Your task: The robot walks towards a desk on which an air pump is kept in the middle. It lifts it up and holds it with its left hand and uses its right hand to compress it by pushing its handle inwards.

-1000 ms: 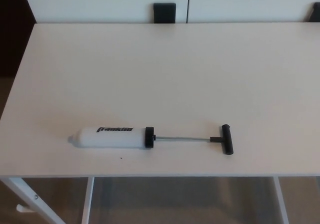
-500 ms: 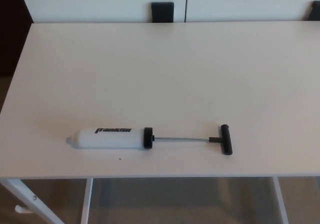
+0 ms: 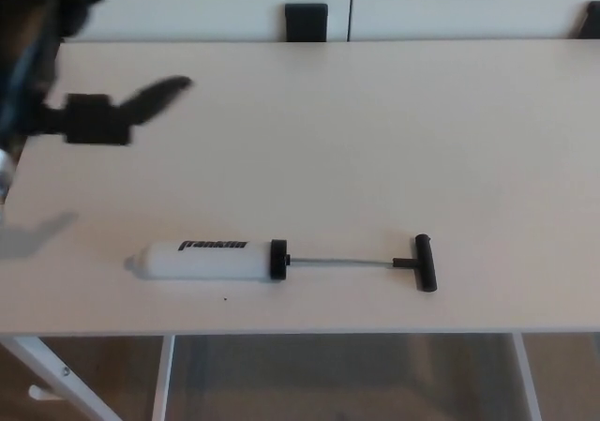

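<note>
1. Our left hand [image 3: 103, 112] hangs blurred above the desk [image 3: 375, 140], well apart from the air pump [image 3: 281, 260]; we cannot tell how its fingers are set.
2. The pump lies flat near the front edge, handle [image 3: 426, 263] drawn out to our right.
3. We judge a glancing touch could roll the smooth barrel [image 3: 202, 260] off that edge.

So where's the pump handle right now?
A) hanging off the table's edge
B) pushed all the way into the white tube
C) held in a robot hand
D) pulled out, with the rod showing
D: the handle lies on the table well clear of the tube, with the thin rod bare between them.
</note>
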